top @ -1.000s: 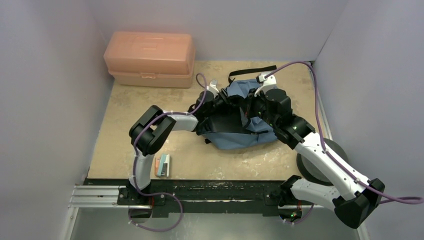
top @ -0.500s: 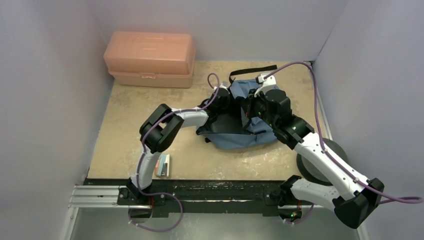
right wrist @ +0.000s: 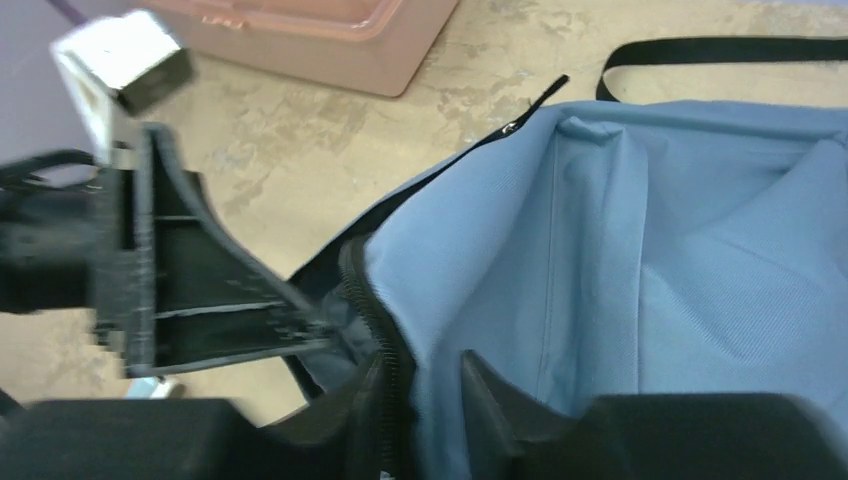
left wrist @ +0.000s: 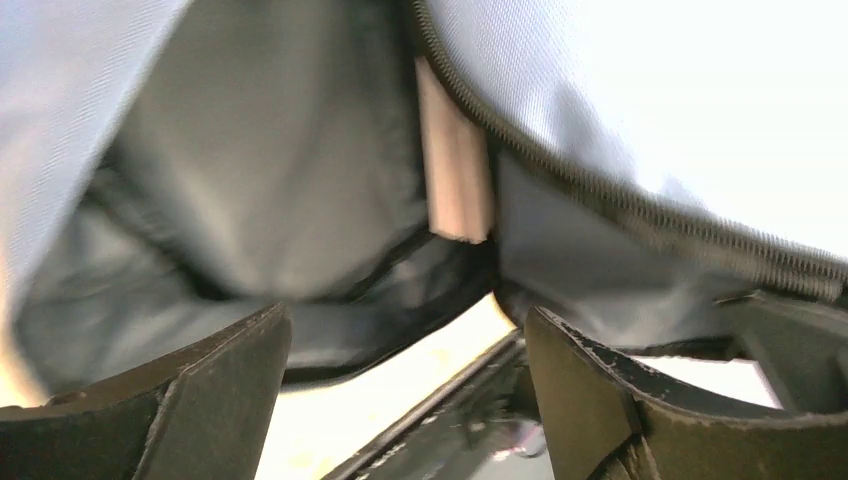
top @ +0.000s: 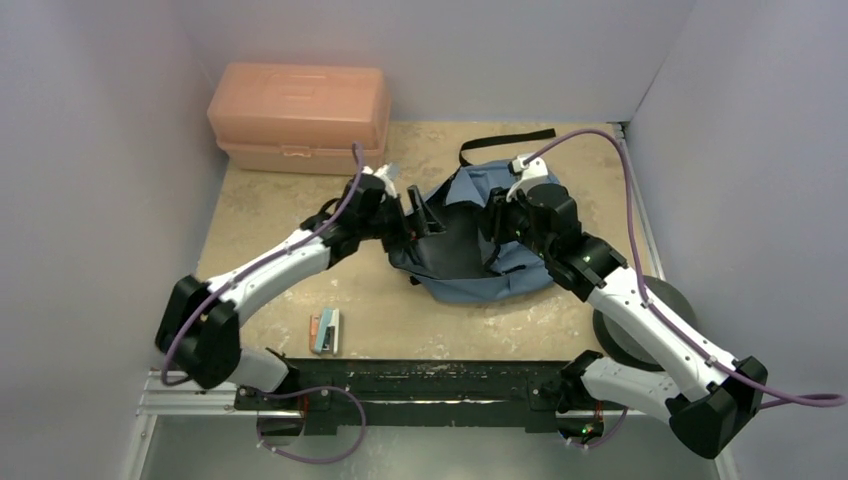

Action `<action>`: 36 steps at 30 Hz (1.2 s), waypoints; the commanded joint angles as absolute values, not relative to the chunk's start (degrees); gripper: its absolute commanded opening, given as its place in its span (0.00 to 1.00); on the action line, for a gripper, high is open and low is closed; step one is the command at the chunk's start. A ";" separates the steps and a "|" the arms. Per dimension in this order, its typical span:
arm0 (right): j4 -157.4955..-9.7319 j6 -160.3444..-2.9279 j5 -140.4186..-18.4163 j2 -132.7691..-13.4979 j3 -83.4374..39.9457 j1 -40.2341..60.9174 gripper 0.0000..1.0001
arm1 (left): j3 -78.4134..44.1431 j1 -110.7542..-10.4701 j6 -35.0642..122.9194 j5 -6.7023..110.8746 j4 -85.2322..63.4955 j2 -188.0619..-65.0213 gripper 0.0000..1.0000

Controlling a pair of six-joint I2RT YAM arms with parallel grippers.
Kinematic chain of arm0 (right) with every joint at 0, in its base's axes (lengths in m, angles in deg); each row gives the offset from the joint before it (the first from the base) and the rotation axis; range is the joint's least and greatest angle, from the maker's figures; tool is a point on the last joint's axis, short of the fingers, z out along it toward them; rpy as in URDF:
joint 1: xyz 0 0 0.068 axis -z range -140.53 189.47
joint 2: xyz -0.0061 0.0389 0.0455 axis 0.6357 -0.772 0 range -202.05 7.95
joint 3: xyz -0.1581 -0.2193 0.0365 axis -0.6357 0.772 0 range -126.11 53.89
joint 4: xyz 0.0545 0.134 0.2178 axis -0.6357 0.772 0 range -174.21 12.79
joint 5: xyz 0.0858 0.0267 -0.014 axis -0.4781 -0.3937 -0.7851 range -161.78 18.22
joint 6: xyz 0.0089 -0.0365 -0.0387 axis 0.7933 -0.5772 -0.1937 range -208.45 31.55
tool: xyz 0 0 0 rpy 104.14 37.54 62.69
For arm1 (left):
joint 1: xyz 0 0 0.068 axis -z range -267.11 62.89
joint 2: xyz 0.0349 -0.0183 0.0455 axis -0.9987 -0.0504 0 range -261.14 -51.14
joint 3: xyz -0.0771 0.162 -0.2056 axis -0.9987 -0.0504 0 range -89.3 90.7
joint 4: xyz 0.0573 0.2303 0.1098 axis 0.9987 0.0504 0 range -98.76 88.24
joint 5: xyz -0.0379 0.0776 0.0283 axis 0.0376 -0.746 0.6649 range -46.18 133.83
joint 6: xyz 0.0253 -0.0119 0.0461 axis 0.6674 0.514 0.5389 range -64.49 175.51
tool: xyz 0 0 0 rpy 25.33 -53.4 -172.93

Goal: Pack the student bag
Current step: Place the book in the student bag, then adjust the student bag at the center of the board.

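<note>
Tan counter (top: 260,240) holds the student bag (top: 480,275) centre-right of the overhead view; left hand (left wrist: 405,315) gapes empty at its mouth, while right hand (right wrist: 425,372), barely parted astride the zipper rim (grip uncertain), should hold that opening high.

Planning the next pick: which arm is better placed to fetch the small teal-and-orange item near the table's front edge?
Probably left. The left gripper is open and empty, and the teal-and-orange item lies on its side of the table; the right gripper has the student bag's zipper edge between its fingers.
</note>
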State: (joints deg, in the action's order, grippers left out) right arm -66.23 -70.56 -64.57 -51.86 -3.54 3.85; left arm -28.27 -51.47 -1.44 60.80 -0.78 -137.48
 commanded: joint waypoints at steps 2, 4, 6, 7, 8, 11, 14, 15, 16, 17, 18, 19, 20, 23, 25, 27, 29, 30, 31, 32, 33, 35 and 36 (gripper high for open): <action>-65.33 -71.31 -76.37 -50.60 -2.06 3.86 0.54 | -37.90 -53.90 15.83 47.64 12.22 -124.33 0.91; -62.80 -72.96 -83.38 -52.28 -2.63 3.81 0.69 | -38.65 -55.53 17.73 47.51 12.39 -124.59 0.93; -61.90 -72.77 -88.48 -52.31 -2.08 3.87 0.77 | -36.97 -55.86 19.77 47.17 13.19 -127.41 0.94; -61.71 -72.43 -90.13 -51.54 -1.55 3.85 0.81 | -35.96 -55.83 20.45 47.12 13.26 -129.00 0.94; -61.49 -71.56 -90.61 -50.45 -0.82 3.84 0.83 | -35.23 -55.87 20.79 46.77 13.19 -130.63 0.93; -58.31 -67.52 -79.22 -46.77 0.00 3.93 0.90 | -33.84 -56.37 21.19 46.64 11.73 -135.17 0.86; -53.45 -61.43 -61.55 -45.93 1.63 5.37 0.99 | -33.12 -57.50 20.31 49.45 10.60 -139.44 0.61; -52.88 -59.39 -58.69 -46.12 2.81 6.69 0.99 | -33.59 -57.57 20.14 49.88 9.78 -139.69 0.53; -52.87 -57.55 -57.21 -46.45 4.21 8.68 0.99 | -34.43 -57.58 19.83 50.24 8.67 -139.49 0.41; -53.55 -55.45 -56.56 -46.61 6.04 10.79 0.99 | -35.47 -57.58 19.43 50.64 7.64 -138.99 0.26; -55.04 -54.01 -57.17 -46.51 8.04 12.88 0.99 | -36.57 -57.59 18.87 50.70 7.05 -138.09 0.12; -57.16 -53.01 -58.24 -46.30 10.23 15.06 0.99 | -37.69 -57.58 18.28 50.72 6.53 -136.87 0.01; -59.32 -51.95 -59.00 -46.14 12.18 16.86 0.99 | -39.11 -57.58 17.71 50.78 6.01 -135.23 0.00; -65.72 -50.78 -60.70 -47.69 15.72 19.26 0.95 | -44.75 -57.58 14.88 52.34 3.46 -130.25 0.00; -72.60 -51.88 -62.77 -49.89 17.31 19.30 0.89 | -49.60 -57.39 11.08 55.53 -0.29 -126.69 0.00; -78.40 -53.34 -62.34 -53.65 17.38 19.25 0.82 | -54.88 -56.00 6.07 57.41 -4.95 -122.95 0.00; -83.32 -56.19 -61.03 -59.28 14.98 19.28 0.78 | -59.04 -52.98 1.52 56.83 -7.69 -119.94 0.00; -84.91 -57.96 -58.95 -61.72 13.12 19.26 0.77 | -60.40 -51.07 -0.39 56.28 -8.87 -118.82 0.00; -86.66 -59.76 -56.96 -64.46 11.03 19.32 0.75 | -61.49 -49.45 -2.14 55.74 -10.23 -117.77 0.00; -87.65 -61.08 -57.20 -67.52 8.16 19.31 0.72 | -62.28 -48.13 -3.59 55.54 -11.11 -116.97 0.00; -87.20 -62.67 -56.40 -70.03 5.13 19.32 0.69 | -62.97 -47.17 -4.78 55.72 -11.75 -116.43 0.00; -82.95 -66.57 -53.75 -73.39 -1.75 19.12 0.67 | -63.86 -46.75 -5.76 56.70 -12.26 -115.25 0.00; -81.14 -67.39 -53.32 -73.70 -3.90 19.09 0.67 | -63.67 -46.77 -5.57 56.73 -11.07 -114.39 0.02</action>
